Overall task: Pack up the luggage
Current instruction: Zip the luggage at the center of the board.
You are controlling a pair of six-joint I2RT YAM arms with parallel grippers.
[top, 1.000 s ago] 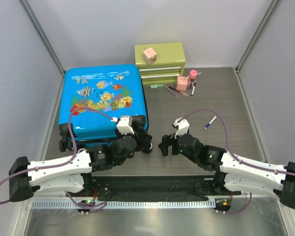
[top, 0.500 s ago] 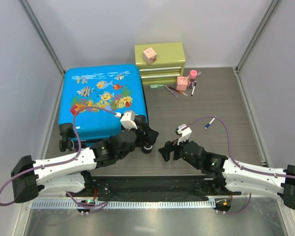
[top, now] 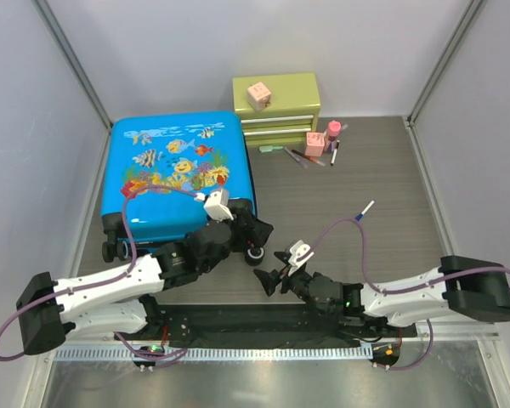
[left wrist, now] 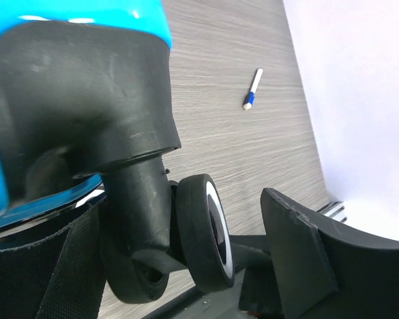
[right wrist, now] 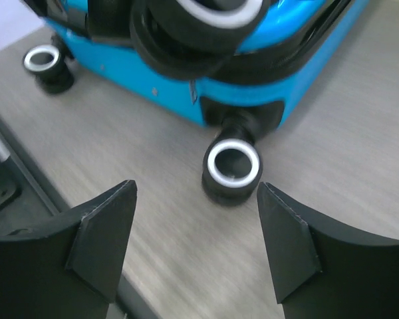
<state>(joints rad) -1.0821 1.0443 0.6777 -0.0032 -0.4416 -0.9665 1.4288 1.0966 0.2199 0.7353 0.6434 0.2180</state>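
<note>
A bright blue suitcase (top: 174, 174) printed with fish and coral lies flat and shut on the left half of the wood-grain table (top: 382, 170), its black wheels toward the two robot arms. The left gripper (top: 252, 229) reaches over the case's near right corner, its jaws spread wide on either side of the corner wheel (top: 255, 253). In the wrist view one finger (left wrist: 299, 259) stands clear of the white-rimmed wheel, and the gripper holds nothing. The right gripper (top: 270, 279) sits low over the table just in front of the wheel below that one and points at it. Its jaws are likewise wide apart and empty, with the wheel framed between its two fingers (right wrist: 100, 246) but short of them. Another wheel (right wrist: 46, 63) shows at the case's other near corner. By the suitcase's right rear corner, against the back wall, stands a small green drawer chest (top: 276, 106) with a pink cube (top: 257, 93) on top. A pink bottle (top: 333, 130) and a scatter of pens (top: 302, 157) lie just in front of the chest. A white marker with a blue cap (top: 363, 210) lies alone on bare table to the right of the suitcase, apart from both grippers.
</note>
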